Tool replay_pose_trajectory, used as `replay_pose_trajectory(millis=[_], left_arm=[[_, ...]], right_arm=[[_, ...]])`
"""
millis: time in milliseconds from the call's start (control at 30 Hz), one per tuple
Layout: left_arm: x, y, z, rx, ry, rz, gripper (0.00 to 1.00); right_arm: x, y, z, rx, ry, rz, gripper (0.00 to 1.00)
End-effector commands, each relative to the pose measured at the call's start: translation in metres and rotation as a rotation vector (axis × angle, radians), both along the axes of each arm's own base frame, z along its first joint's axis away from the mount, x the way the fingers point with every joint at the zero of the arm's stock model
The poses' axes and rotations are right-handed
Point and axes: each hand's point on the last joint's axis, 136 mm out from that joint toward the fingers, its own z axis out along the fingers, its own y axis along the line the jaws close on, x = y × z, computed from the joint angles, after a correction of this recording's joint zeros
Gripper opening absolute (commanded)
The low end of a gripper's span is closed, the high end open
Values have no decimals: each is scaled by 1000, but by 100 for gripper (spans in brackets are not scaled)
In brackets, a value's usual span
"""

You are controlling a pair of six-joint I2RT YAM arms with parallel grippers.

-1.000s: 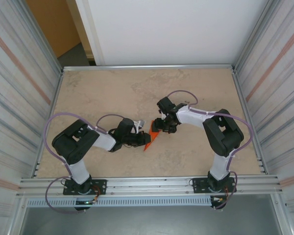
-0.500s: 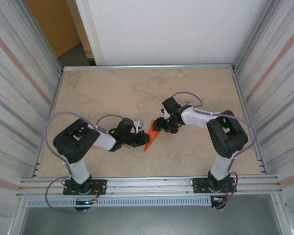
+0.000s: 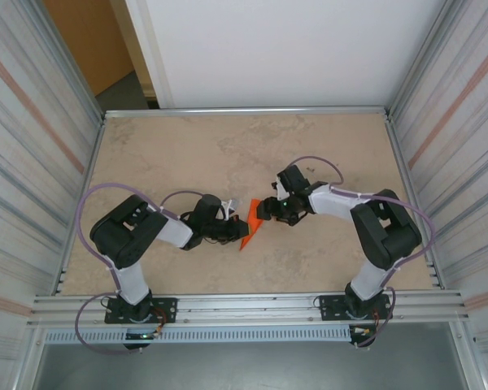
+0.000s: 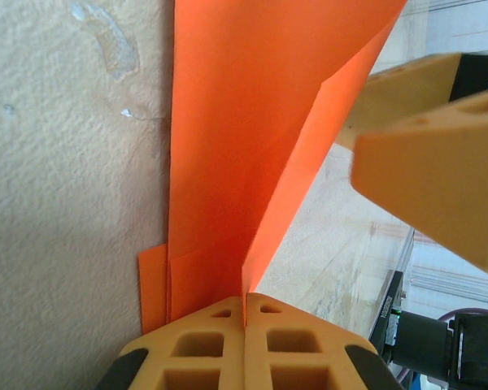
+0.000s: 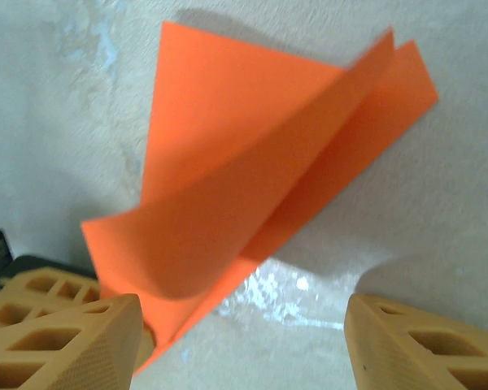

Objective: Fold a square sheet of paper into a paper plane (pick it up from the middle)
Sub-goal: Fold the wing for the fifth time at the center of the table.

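Observation:
The square sheet of paper, bright orange, is folded into a narrow pointed paper plane [image 3: 249, 227] and lies mid-table. One flap [image 4: 301, 162] stands up from the layers [image 4: 220, 122] lying flat. My left gripper [image 3: 233, 232] reaches in from the left, low over the table. It is shut on the lower end of that raised flap, at the crease [image 4: 246, 302]. My right gripper [image 3: 267, 210] is open on the paper's right side, holding nothing. In the right wrist view its fingers [image 5: 81, 349] straddle bare table just short of the paper's curled flap [image 5: 244, 195].
The beige tabletop [image 3: 179, 154] is bounded by metal rails [image 3: 244, 110] and ribbed side walls. A shiny smear [image 5: 285, 292] marks the surface between the right fingers. The right gripper's fingers [image 4: 423, 138] hang close to the paper's upper right in the left wrist view.
The left jaws have closed the last bit onto the raised flap. The right wrist has shifted rightward, its open jaws still beside the paper. The paper has barely moved.

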Motion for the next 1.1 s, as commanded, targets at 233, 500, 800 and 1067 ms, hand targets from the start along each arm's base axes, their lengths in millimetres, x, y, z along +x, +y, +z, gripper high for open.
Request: replay_pose_trajectory(millis=[233, 500, 800, 1067], left_arm=[[-8, 14, -33, 99, 104, 26, 3], [-9, 15, -32, 96, 104, 29, 4], [-9, 14, -31, 93, 108, 31, 6], [-9, 15, -30, 92, 110, 30, 9]], right_arm=[[-6, 39, 56, 314, -82, 106, 43], [4, 50, 38, 302, -39, 113, 36], [10, 55, 19, 283, 7, 112, 34], [13, 55, 9, 260, 28, 108, 34]])
